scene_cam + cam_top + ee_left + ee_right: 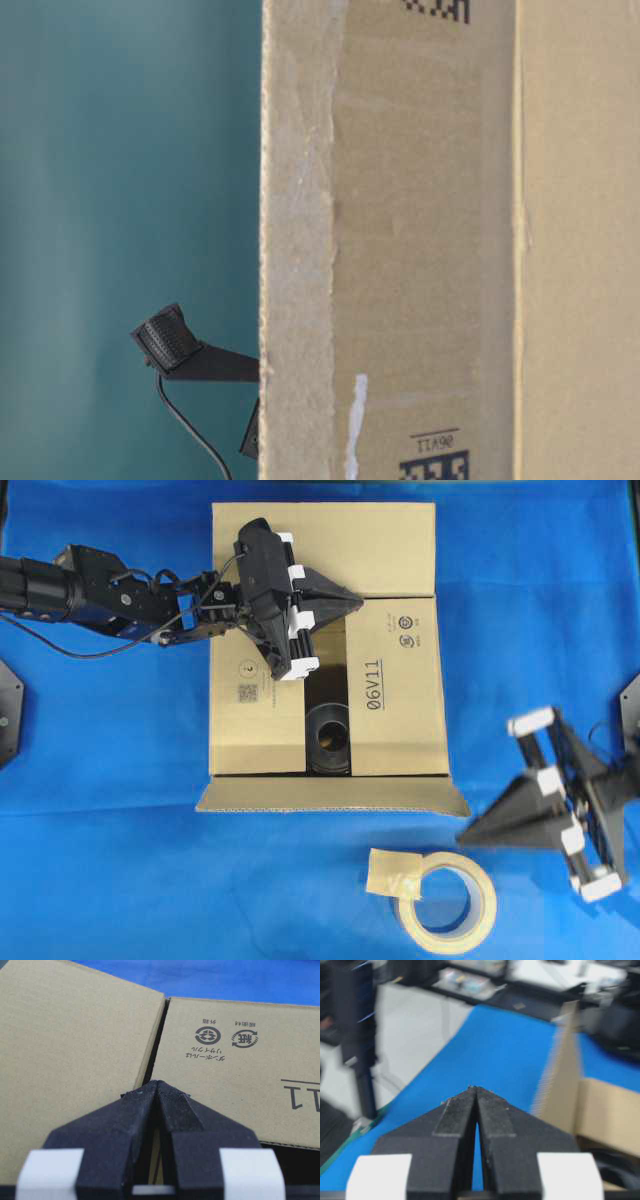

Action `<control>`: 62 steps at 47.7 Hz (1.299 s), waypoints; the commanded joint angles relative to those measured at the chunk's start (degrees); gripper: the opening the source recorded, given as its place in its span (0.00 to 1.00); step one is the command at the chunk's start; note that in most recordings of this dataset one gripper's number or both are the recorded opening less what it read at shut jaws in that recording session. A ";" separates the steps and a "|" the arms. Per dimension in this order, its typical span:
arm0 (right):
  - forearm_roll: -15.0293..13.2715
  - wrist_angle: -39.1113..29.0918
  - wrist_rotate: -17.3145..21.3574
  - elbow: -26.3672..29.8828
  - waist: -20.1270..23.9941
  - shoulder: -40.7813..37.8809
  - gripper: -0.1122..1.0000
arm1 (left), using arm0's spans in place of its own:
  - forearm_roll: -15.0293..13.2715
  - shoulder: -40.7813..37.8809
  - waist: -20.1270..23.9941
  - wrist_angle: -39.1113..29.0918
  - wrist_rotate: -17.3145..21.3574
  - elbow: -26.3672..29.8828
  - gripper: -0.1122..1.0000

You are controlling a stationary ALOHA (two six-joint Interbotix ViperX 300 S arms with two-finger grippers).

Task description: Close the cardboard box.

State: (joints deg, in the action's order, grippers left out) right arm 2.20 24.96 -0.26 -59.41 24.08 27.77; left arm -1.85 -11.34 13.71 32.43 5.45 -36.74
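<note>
The cardboard box sits mid-table. Its far flap, its left flap and its right flap marked "06V11" lie folded over the top. A gap between left and right flaps shows a dark round object inside. The near flap stands up, leaning outward. My left gripper is shut and empty, its tip over the seam where the far and right flaps meet. My right gripper is shut and empty above the blue cloth, just off the box's near right corner. The near flap shows blurred to its right.
A beige tape roll with a loose end lies on the blue cloth in front of the box, close to the right gripper. The table-level view is filled by the box wall, with a black arm part at its left.
</note>
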 commanded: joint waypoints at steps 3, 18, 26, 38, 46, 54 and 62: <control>-0.26 1.05 0.00 1.14 1.49 -3.69 0.10 | -0.09 0.62 0.70 0.18 -0.18 0.62 0.10; 0.09 3.52 0.00 0.62 -0.26 -7.21 0.10 | -0.09 0.70 0.70 0.18 -0.70 0.53 0.10; 0.18 3.43 0.09 -0.18 -4.66 -5.89 0.10 | -0.09 0.70 0.44 0.26 -0.70 0.35 0.10; 1.23 1.93 0.18 -1.76 -12.66 -3.08 0.10 | -0.09 0.79 0.35 0.18 -0.79 0.35 0.10; 3.60 -0.62 0.18 -1.76 -17.23 -3.96 0.10 | -0.09 0.79 0.35 0.18 -0.79 0.53 0.10; 4.92 -1.23 0.18 -1.58 -20.39 -7.21 0.10 | -0.09 0.79 0.35 0.18 -0.79 0.53 0.10; 7.03 -1.14 0.35 -1.23 -22.15 -11.43 0.10 | -0.09 0.79 0.35 0.18 -0.79 0.44 0.10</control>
State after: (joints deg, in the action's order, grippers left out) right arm 8.17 23.55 0.00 -61.61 2.64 17.40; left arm -1.85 -11.34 13.71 32.43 4.83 -36.65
